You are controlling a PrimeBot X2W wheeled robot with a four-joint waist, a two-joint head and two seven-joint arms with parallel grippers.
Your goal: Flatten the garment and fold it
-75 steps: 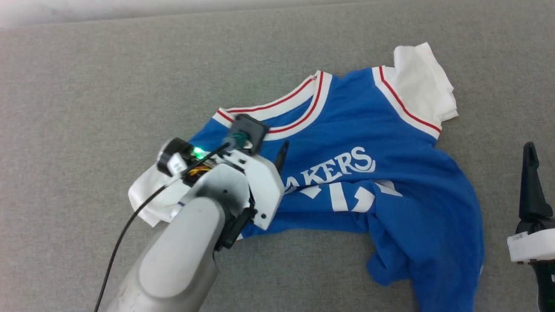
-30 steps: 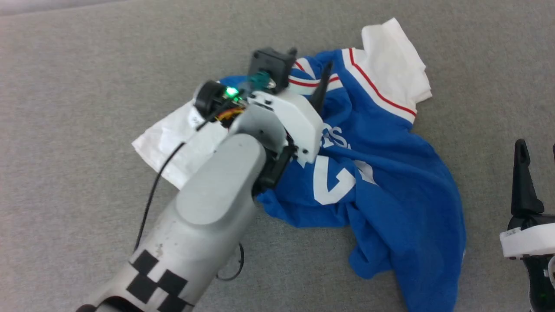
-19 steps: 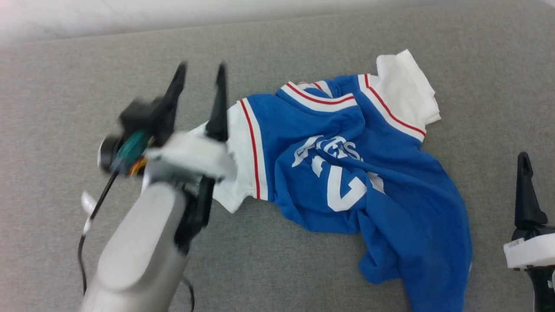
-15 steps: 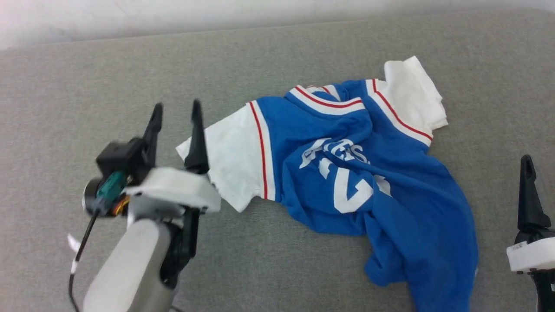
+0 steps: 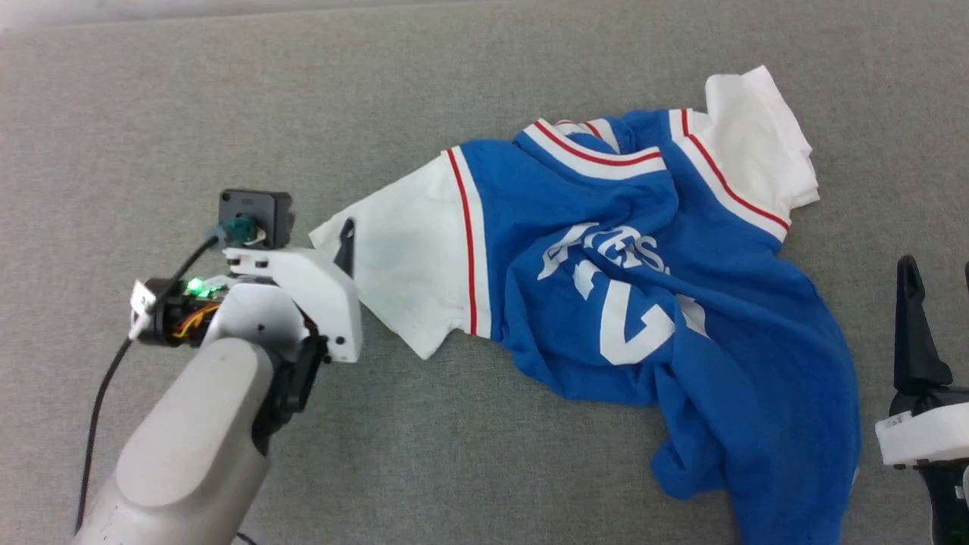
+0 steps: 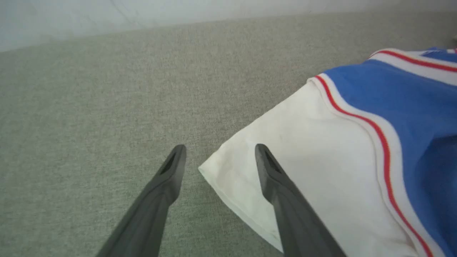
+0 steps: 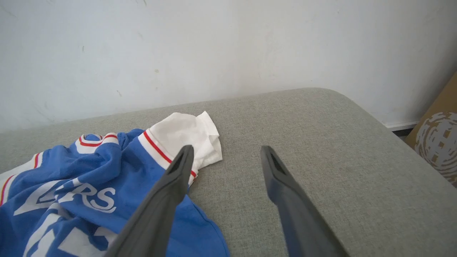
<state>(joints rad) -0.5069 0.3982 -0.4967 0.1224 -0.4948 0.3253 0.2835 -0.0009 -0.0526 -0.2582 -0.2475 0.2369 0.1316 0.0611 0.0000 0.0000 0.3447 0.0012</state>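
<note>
Even, bright, diffuse light is seen; shadows are soft and weak. Slight blur is noticed in the left wrist view.

garment (image 5: 575,204) hem cut off below, print (image 5: 624,333) part-hidden in folds

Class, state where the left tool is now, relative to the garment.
In the left wrist view the left tool, open, frames the corner of the garment's white sleeve; in the head view it sits lower left.
</note>
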